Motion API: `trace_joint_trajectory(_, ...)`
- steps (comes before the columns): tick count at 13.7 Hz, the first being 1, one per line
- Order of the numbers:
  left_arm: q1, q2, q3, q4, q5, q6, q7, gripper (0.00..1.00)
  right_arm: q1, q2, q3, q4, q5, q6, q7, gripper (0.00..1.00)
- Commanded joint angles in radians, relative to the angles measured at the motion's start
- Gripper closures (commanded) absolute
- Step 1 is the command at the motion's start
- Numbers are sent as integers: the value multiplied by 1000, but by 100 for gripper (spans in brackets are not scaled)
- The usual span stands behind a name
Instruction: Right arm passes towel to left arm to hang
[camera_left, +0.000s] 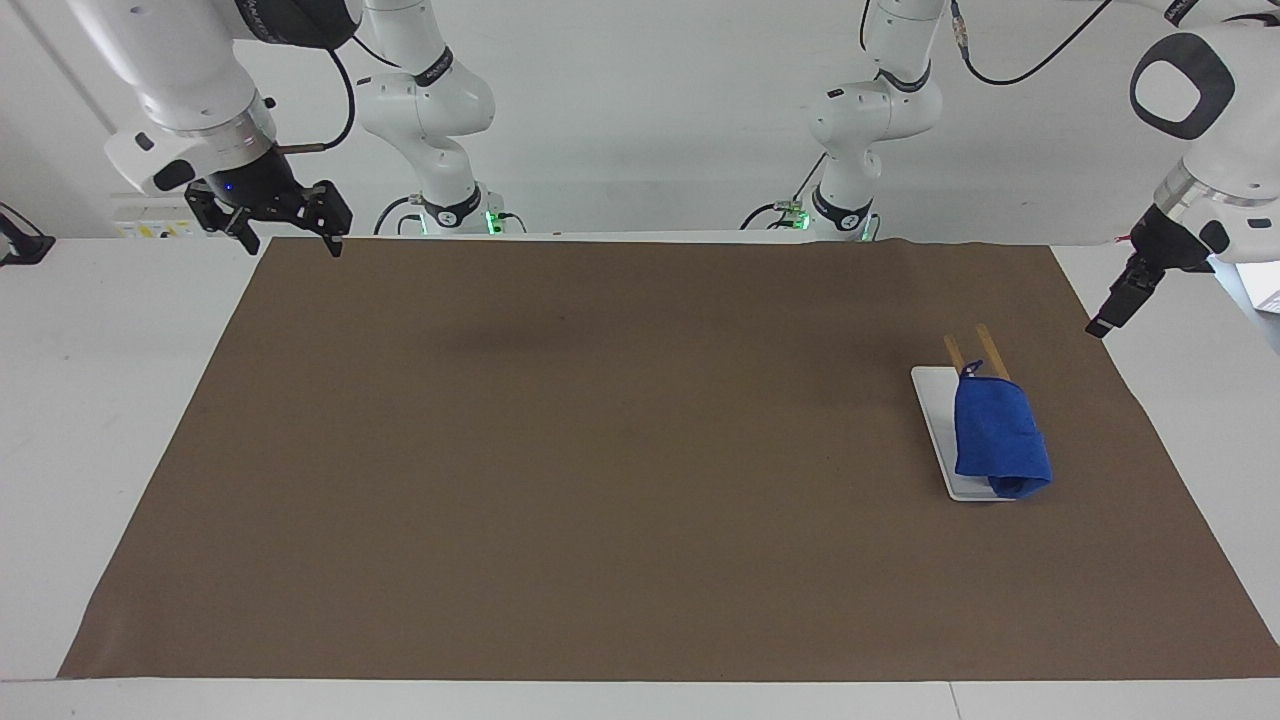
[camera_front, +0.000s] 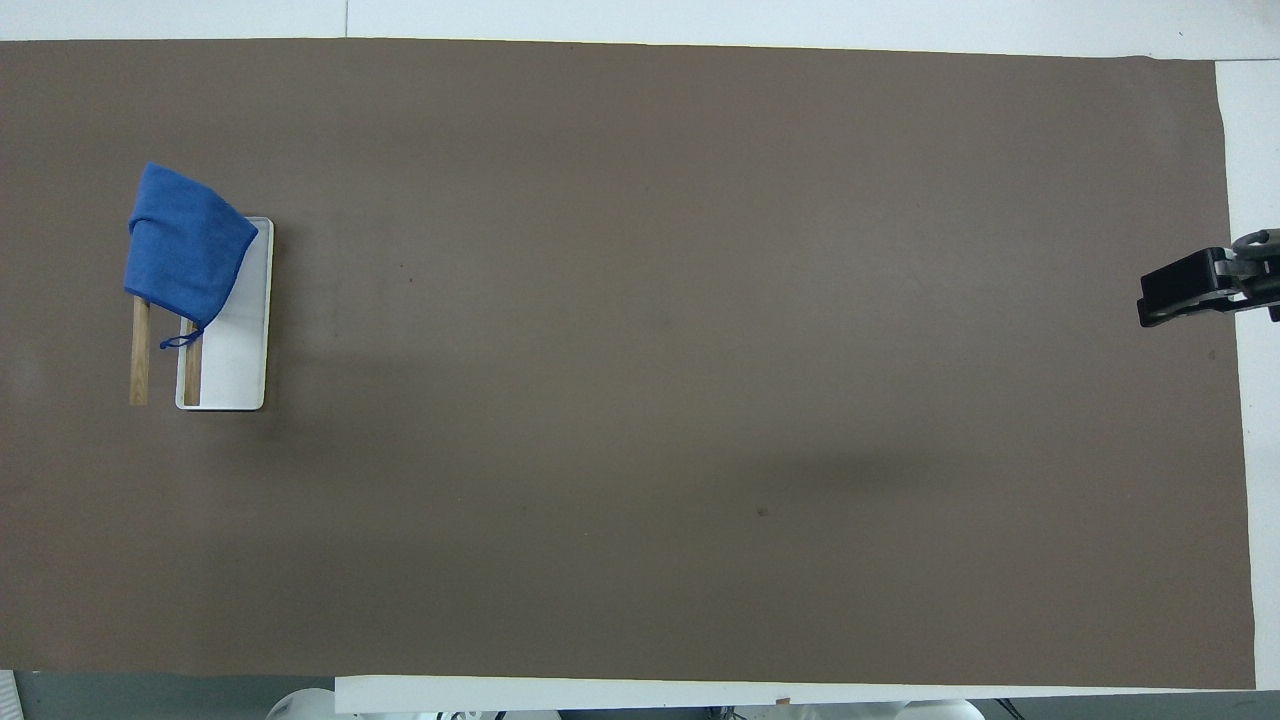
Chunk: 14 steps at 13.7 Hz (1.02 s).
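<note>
My left gripper (camera_left: 1103, 322) hangs raised over the mat's (camera_left: 600, 450) edge at my left arm's end, tilted toward the rack (camera_left: 968, 352), holding nothing; I cannot tell its finger spacing. My right gripper (camera_left: 282, 232) waits, fingers spread, over the middle of the mat's side edge. The towel (camera_left: 996, 437) drapes over the rack's wooden bars, hiding their ends and part of the white base (camera_front: 245, 340).
</note>
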Motion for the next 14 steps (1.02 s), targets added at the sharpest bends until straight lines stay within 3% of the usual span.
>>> trace_joint_trajectory(1, -48, 23, -1, 89, 40, -144, 109, 0, -9, -15, -3, -23, 18, 8, -16, 0)
trace_joint_trajectory(5, -104, 24, -3, 142, 40, -248, 309, 0, 0, -18, -3, -27, 18, 7, -16, 0)
trace_joint_trajectory(9, -182, 21, -3, 136, 36, -260, 389, 1, -1, -18, -3, -27, 18, 7, -16, 0)
trace_joint_trajectory(14, -185, 24, -1, 145, -6, -275, 413, 0, -1, -18, -3, -27, 18, 7, -16, 0)
